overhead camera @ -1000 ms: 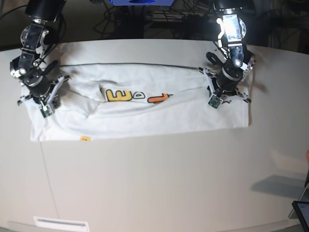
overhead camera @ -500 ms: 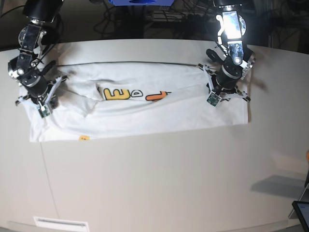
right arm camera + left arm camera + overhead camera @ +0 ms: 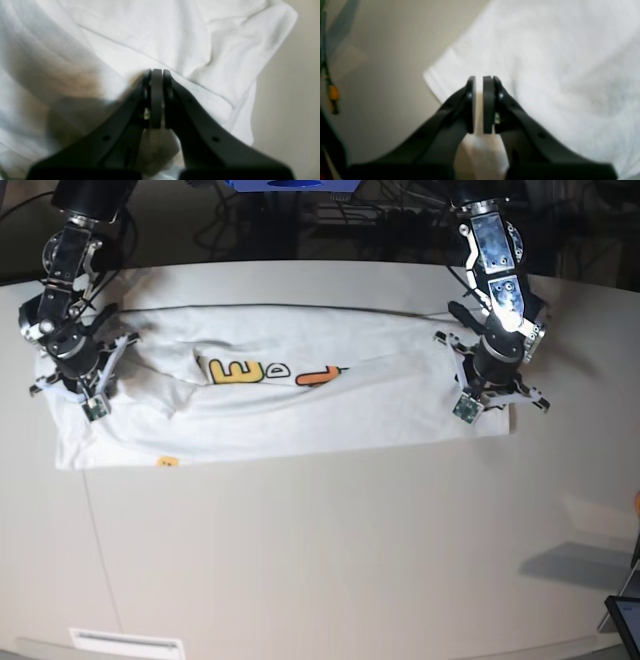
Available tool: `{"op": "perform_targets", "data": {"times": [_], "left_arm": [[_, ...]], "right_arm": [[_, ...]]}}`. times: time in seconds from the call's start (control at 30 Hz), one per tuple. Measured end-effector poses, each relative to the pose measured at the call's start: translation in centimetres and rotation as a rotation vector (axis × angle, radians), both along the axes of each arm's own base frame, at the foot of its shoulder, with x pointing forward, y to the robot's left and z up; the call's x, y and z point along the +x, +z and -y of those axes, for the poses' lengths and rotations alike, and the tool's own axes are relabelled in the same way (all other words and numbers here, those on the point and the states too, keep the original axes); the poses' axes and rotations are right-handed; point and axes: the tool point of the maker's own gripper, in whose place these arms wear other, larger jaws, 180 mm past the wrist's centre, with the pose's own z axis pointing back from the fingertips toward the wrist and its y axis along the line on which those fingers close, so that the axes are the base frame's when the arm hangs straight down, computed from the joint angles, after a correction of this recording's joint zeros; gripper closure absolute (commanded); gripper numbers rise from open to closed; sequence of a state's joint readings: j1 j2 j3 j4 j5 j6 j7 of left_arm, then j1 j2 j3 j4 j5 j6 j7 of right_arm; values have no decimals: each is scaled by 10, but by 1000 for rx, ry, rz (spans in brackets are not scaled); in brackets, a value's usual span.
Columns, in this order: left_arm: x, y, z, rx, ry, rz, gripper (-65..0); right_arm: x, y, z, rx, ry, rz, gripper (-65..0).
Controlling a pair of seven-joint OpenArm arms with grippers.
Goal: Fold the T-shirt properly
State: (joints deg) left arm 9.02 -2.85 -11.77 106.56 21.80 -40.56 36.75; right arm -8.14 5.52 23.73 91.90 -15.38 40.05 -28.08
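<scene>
The white T-shirt lies as a long folded band across the far half of the table, with part of its yellow and orange print showing. My left gripper is at the shirt's right end. In the left wrist view the left gripper hovers empty over the T-shirt near a corner. My right gripper sits on the shirt's left end. Its close view shows the right gripper shut, with creases of the T-shirt running to the tips and cloth bunched behind them.
The beige table stretches toward the front. A dark screen pokes in at the lower right and a white slotted strip lies at the lower left. Cables and dark gear stand behind the table's far edge.
My left gripper moved right and toward the front, leaving the shirt's right end behind. The shirt's left edge slid slightly left. The right arm hardly moved.
</scene>
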Motion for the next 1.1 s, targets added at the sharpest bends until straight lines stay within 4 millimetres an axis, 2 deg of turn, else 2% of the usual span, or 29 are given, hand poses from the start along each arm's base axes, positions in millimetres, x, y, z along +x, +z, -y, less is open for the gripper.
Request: {"op": "perform_targets", "data": {"times": [0.1,0.2,0.33,0.37,0.43,0.47,0.57,0.63,0.7,0.8,0.93,1.1], "left_arm": [[3,26,-11,13,36,69,-54],[-16,36,-53,79,183,37,-54],[-41,38,-87,-74,355,38,-59],[-50,41,-101,-97,408,43,-81],[-70,47,-125,-156,482,68,-195],[-76,51,-130,-194,491,87,-237],[-88,62,-137,-289,481,128,-338],[-83,72,-132,-371,437,175,-364],[-79,75,-133,-426,411,186,-386],[-76,68,-133,-554,408,191,-438],[-80,48,-133,-727,440,174,-507],[-85,30,-146,-759,498,139,-564]], "right_arm": [[-1,-1,0,1,0,-1,-16],[-2,-1,-2,7,-6,0,-16],[-2,-1,-3,7,-5,0,-16],[-2,-1,-3,7,-4,0,-16],[-2,-2,-3,7,-4,-2,-16],[-2,-2,-3,7,-4,-1,-16],[-2,-2,-4,10,-4,-1,-16],[-2,-2,-4,10,-4,-1,-16],[-3,-2,-4,10,-6,1,-16],[-4,-3,-4,13,-7,1,-16],[-7,-4,-5,21,-5,6,-16],[-9,-4,-4,21,-3,5,-16]]}}
